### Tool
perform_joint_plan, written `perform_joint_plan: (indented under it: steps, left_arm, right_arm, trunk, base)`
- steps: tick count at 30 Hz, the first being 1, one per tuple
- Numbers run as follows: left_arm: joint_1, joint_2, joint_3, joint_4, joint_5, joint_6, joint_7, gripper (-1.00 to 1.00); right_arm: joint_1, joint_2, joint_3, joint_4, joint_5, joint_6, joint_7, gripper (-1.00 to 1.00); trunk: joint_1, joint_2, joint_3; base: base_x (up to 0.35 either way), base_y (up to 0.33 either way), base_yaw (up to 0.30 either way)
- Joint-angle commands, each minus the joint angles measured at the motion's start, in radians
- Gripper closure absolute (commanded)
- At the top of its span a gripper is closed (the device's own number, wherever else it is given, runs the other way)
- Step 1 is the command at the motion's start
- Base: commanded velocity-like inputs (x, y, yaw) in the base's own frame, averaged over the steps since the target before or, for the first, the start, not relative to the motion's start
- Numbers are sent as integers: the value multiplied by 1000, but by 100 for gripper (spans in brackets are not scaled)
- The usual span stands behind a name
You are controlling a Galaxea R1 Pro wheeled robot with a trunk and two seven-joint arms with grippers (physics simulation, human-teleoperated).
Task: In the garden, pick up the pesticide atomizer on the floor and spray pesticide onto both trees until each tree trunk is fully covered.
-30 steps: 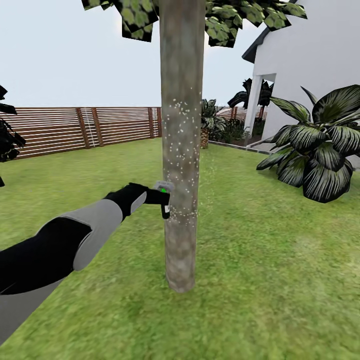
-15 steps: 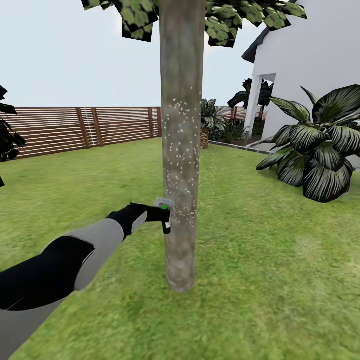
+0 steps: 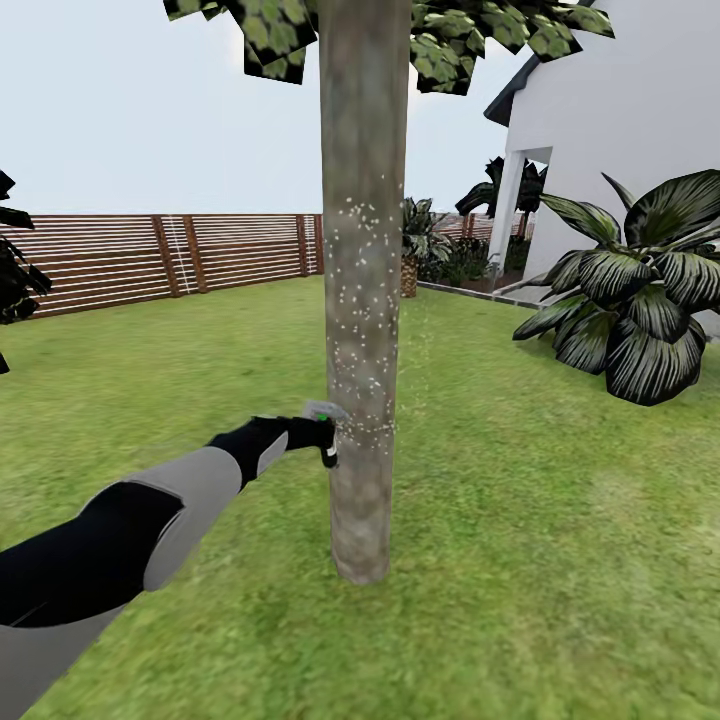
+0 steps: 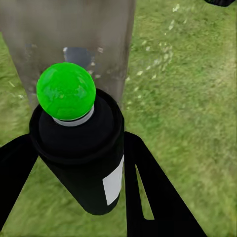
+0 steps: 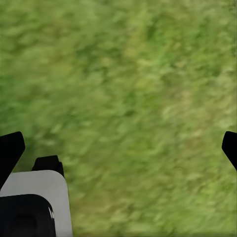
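Observation:
A thick grey-brown tree trunk (image 3: 362,300) rises from the grass (image 3: 520,560) in the middle of the head view, dotted with white spray specks from about fence height down to my hand. My left gripper (image 3: 325,438) is shut on the pesticide atomizer (image 3: 329,447), held right against the trunk's left side. The left wrist view shows the black bottle (image 4: 81,153) with a white label and a green top (image 4: 65,91) between the two black fingers (image 4: 148,192), pointing at the trunk (image 4: 59,29). My right gripper (image 5: 118,148) hangs open over bare grass (image 5: 128,74).
A large dark broad-leafed plant (image 3: 640,300) grows at the right beside the white house (image 3: 640,110). A brown slat fence (image 3: 150,255) bounds the lawn at the back. A dark tree (image 3: 15,270) stands at the left edge. Open lawn surrounds the trunk.
My left arm has lowered the atomizer along the trunk, from the lower part of the speckled band to its lower end. The camera has stayed still.

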Motion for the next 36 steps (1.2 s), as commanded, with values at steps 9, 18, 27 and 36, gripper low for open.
perform_joint_plan:
  steps: [9, 18, 27, 36]
  left_arm:
    - [0, 131, 2, -3, 3, -25, 0, 100]
    - [0, 136, 1, -11, 5, -26, 0, 100]
    - [0, 137, -1, -302, 7, 159, 3, 100]
    - [0, 139, 40, -616, 6, 410, 7, 100]
  right_arm:
    - [0, 0, 0, 0, 0, 0, 0, -100]
    - [0, 0, 0, 0, 0, 0, 0, -100]
    - [0, 0, -1, 0, 0, 0, 0, -100]
    - [0, 0, -2, 0, 0, 0, 0, -100]
  trunk:
    - [0, 0, 0]
    - [0, 0, 0]
    - [0, 0, 0]
    - [0, 0, 0]
  base:
    - [0, 0, 0]
    - [70, 0, 0]
    - [3, 0, 0]
    - [0, 0, 0]
